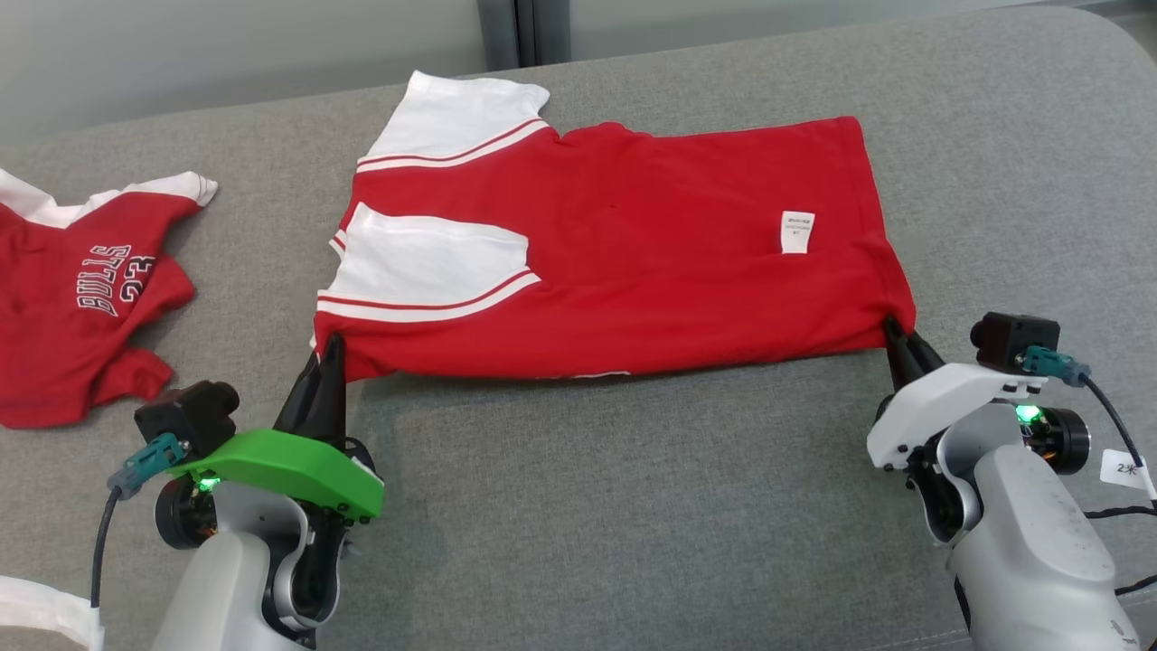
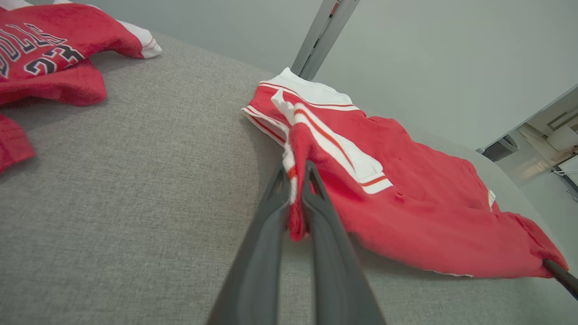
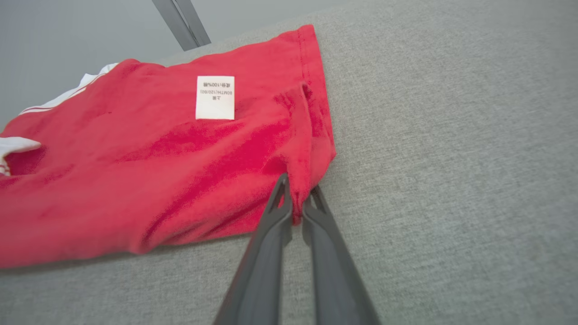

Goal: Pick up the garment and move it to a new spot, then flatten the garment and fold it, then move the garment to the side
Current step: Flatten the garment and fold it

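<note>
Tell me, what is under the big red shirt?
The big red shirt lies on the grey cushion, which shows beside it. The left gripper and right gripper pinch its near corners. Whether anything else hides beneath the cloth cannot be seen.

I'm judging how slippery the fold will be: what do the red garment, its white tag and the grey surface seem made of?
The red garment is probably a soft cotton-like knit, matte, with a fuzzy nap and limp creases. The white tag is a thin printed label, perhaps woven or satin, flat with crisp edges. The grey surface looks like coarse woven upholstery, matte, with a visible weave, seemingly padded.
</note>
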`<state>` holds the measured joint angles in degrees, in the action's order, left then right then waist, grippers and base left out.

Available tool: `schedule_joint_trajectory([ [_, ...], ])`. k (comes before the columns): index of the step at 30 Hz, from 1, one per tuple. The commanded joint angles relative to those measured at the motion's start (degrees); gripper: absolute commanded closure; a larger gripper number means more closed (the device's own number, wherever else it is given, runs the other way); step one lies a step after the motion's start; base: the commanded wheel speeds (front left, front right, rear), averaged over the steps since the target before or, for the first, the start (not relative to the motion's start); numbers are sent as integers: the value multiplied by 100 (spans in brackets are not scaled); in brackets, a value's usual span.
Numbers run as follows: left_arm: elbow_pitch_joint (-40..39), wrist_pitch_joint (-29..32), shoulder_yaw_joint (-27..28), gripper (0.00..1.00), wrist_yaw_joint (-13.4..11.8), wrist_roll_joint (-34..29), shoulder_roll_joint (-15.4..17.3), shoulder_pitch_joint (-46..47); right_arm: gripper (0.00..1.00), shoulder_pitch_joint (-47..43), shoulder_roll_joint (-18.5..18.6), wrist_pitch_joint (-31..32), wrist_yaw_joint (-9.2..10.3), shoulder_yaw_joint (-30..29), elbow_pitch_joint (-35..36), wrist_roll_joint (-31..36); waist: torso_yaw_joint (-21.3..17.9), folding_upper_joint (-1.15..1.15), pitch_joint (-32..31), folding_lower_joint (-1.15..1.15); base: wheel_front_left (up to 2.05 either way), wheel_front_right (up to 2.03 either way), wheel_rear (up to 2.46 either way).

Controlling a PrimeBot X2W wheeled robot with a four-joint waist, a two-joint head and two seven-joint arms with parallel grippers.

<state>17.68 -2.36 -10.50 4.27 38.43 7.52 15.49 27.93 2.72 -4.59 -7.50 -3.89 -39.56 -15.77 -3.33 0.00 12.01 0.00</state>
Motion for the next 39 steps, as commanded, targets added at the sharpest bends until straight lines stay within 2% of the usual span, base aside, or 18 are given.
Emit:
schedule_joint_trajectory([
  [1,-132,-12,12,100,-21,-60,85,-110,100,61,32,20,3,-86,69,-30,-25,0,-113,0,0,0,0],
  [8,-972,238,-55,100,-143,-74,260,-648,100,-312,32,509,3,-543,804,-43,15,0,-403,0,0,0,0],
  [15,-1961,678,-224,100,-458,75,258,-1830,100,-1498,34,1362,5,-774,2162,-190,69,0,-547,0,0,0,0],
  [19,-2201,805,-342,100,-602,159,177,-2393,100,-2148,32,1660,5,-854,2647,-373,86,0,-535,0,0,0,0],
  [24,-2209,886,-447,100,-679,227,108,-2662,100,-2523,32,1743,5,-874,2796,-482,74,0,-519,0,0,0,0],
  [25,-2187,918,-461,100,-696,230,110,-2679,81,-2551,32,1731,5,-871,2789,-464,67,0,-518,0,0,0,0],
  [26,-2174,919,-470,80,-698,210,121,-2684,56,-2565,32,1720,5,-869,2778,-430,59,0,-517,0,0,0,0],
  [27,-2157,915,-474,40,-702,186,136,-2683,0,-2575,31,1704,5,-854,2770,-403,50,0,-513,0,0,0,0],
  [28,-2138,918,-475,0,-714,168,156,-2683,0,-2588,30,1698,4,-844,2763,-392,42,0,-512,0,0,0,0],
  [34,-2310,1003,-421,0,-707,71,383,-2558,0,-2628,28,1621,4,-995,2869,-330,0,0,-484,0,0,0,0],
  [39,-2531,1215,-349,0,-601,-316,881,-1784,0,-2425,27,1630,4,-1092,3112,-171,-42,0,-424,0,0,0,0],
])
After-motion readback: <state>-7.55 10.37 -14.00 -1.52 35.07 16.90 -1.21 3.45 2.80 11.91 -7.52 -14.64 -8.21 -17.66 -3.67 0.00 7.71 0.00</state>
